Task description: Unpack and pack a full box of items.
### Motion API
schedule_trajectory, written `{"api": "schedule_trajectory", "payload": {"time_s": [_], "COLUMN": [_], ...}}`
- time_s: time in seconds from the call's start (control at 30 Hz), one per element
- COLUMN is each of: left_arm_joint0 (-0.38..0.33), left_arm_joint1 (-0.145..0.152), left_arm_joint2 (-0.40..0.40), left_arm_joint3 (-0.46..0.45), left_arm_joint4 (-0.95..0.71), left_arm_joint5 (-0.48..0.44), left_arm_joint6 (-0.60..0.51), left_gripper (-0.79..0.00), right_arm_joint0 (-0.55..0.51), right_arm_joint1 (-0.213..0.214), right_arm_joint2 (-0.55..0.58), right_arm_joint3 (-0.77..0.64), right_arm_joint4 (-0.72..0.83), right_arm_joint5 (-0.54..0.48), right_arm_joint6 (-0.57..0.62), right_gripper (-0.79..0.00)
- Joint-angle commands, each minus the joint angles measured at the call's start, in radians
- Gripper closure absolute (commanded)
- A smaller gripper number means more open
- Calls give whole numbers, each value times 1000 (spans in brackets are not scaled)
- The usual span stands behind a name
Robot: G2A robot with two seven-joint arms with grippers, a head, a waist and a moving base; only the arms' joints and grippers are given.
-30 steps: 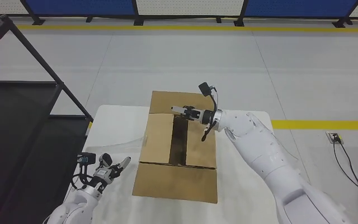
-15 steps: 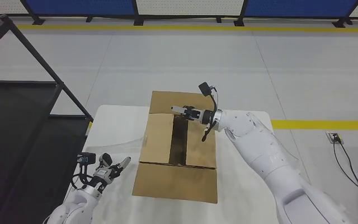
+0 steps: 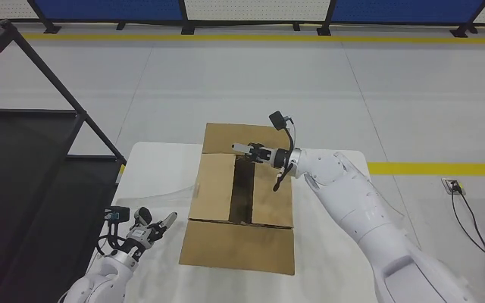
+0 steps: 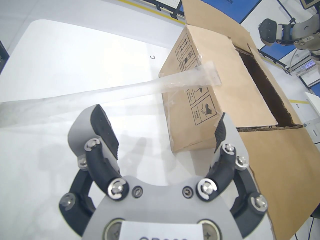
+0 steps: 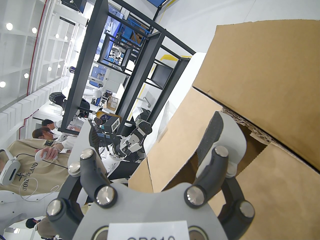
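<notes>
The box [image 3: 220,189] is sitting on the table [image 3: 159,174], end flaps lying open, a dark gap showing between the side two. Nothing is shifting from a second ago: the right hand [image 3: 244,148] is hovering at the gap's far end, fingers apart, and the left hand [image 3: 165,220] is waiting spread and empty off the box's near corner; unpacking is seemingly pausing

No clue what's in the box [image 3: 216,189]: the slot [image 3: 244,185] by the right claw [image 3: 239,148] is pitch dark, can't make out anything.
</notes>
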Motion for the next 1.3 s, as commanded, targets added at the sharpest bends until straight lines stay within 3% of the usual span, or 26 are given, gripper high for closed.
{"api": "schedule_trajectory", "payload": {"time_s": [0.0, 0.13, 0.23, 0.37, 0.4, 0.43, 0.77, 0.8, 0.87, 1.27], "left_arm_joint0": [0, 0, 0, 0, 0, 0, 0, 1, -1, -43], "left_arm_joint1": [0, 0, 0, 0, 0, 0, 0, 0, -1, -11], "left_arm_joint2": [0, 0, 0, 0, 0, 0, 0, 1, 7, 99], "left_arm_joint3": [0, 0, 0, 0, 0, 0, 0, 0, 1, 16], "left_arm_joint4": [0, 0, 0, 0, 0, 0, 0, 0, 16, 236], "left_arm_joint5": [0, 0, 0, 0, 0, 0, 0, 4, 24, 122], "left_arm_joint6": [0, 0, 0, 0, 0, 0, 0, 1, -2, 61], "left_gripper": [-785, -785, -785, -785, -785, -785, -785, -785, -785, -785], "right_arm_joint0": [-7, -28, -41, -54, -56, -56, -56, -56, -56, -99], "right_arm_joint1": [0, 8, 12, 16, 18, 18, 18, 18, 18, 28], "right_arm_joint2": [0, -4, -6, -4, 1, 1, 1, 1, 1, 35], "right_arm_joint3": [-6, -63, -102, -152, -156, -156, -156, -156, -156, -211], "right_arm_joint4": [-3, -50, -70, -77, -74, -74, -74, -74, -74, -70], "right_arm_joint5": [9, 70, 107, 131, 133, 133, 133, 133, 133, 238], "right_arm_joint6": [-8, 32, 83, 151, 153, 153, 153, 153, 153, 183], "right_gripper": [-785, -751, -653, -637, -520, -453, -453, -329, -372, -363]}}
